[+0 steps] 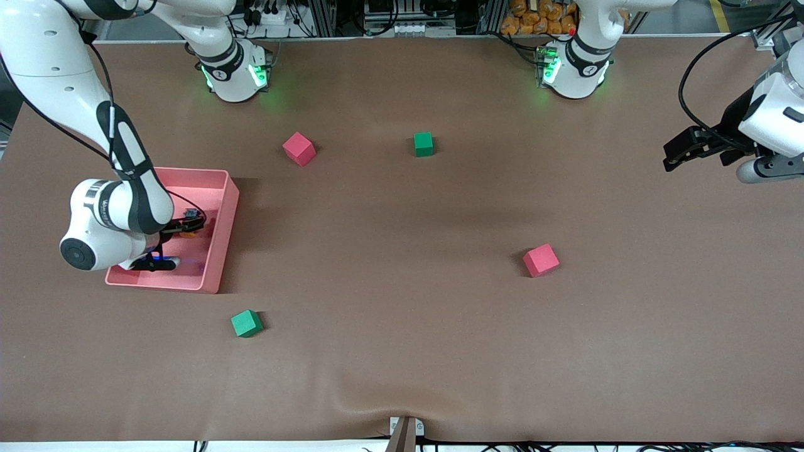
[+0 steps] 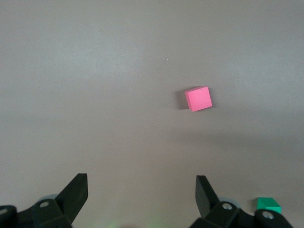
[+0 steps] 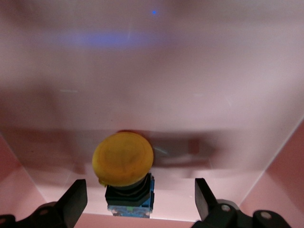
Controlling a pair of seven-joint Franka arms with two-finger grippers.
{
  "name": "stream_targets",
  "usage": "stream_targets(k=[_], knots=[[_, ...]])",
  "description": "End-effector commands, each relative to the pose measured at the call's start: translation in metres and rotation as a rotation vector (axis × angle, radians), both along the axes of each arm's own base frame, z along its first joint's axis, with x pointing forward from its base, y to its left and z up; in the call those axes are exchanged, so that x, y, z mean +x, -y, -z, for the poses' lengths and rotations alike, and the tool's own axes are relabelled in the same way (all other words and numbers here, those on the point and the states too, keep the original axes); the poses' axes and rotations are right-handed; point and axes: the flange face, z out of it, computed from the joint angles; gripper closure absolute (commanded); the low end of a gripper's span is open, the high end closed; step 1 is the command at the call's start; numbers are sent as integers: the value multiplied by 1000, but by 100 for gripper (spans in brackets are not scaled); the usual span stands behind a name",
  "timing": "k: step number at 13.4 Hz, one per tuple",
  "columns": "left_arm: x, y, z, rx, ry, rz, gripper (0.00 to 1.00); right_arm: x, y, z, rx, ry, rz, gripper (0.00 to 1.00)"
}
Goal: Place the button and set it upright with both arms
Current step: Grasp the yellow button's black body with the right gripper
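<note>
Right claw (image 1: pixel 188 227) down inside the pink tray (image 1: pixel 220 232) at the right arm's end of the tabletop (image 1: pixel 402 351), fingers (image 3: pixel 76 202) spread apart and holding nothing. Between those open fingers, untouched by either: the button (image 3: pixel 124 167), orange cap above a black body with a blue base, resting on the tray floor close under the claw. In the front view only a sliver of orange and the blue base visible at the claw's tip (image 1: pixel 186 235), the rest hidden by the wrist.

Left claw (image 1: pixel 681 150) up in the air over the tabletop at the left arm's end, waiting, fingers (image 2: pixel 76 192) wide apart and empty. Below it in the left wrist view, bare brown tabletop, one red cube (image 2: pixel 198 99) well apart from the fingers, and a green cube (image 2: pixel 269 205) just past one fingertip at the frame's edge.

Well apart from both claws, on the open tabletop: a red cube (image 1: pixel 299 149) and a green cube (image 1: pixel 423 144) toward the robots' bases, another red cube (image 1: pixel 541 260) nearer the left claw's end, and another green cube (image 1: pixel 246 323) near the tray's corner, nearer the front camera than the right claw.
</note>
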Motion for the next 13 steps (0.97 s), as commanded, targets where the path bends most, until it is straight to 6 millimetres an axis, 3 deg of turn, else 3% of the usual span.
stream_targets(k=[1,6,9,11,12,13], knots=[[0,-2,-4,0,13,2,0,-8,-7,7,6,-12,-7,0],[-3,-4,-6,1,11,-1,0,-12,-9,15,11,-23,-15,1],[-2,-5,-7,1,14,-3,0,-11,-8,13,15,-19,-21,61],[-2,-6,-7,1,14,-5,0,-12,-9,14,12,-26,-16,93],[-2,-6,-7,2,13,-5,0,-12,-13,14,11,-27,-22,100],[-3,-6,-7,3,12,-3,0,-11,-15,12,10,-28,-26,100]])
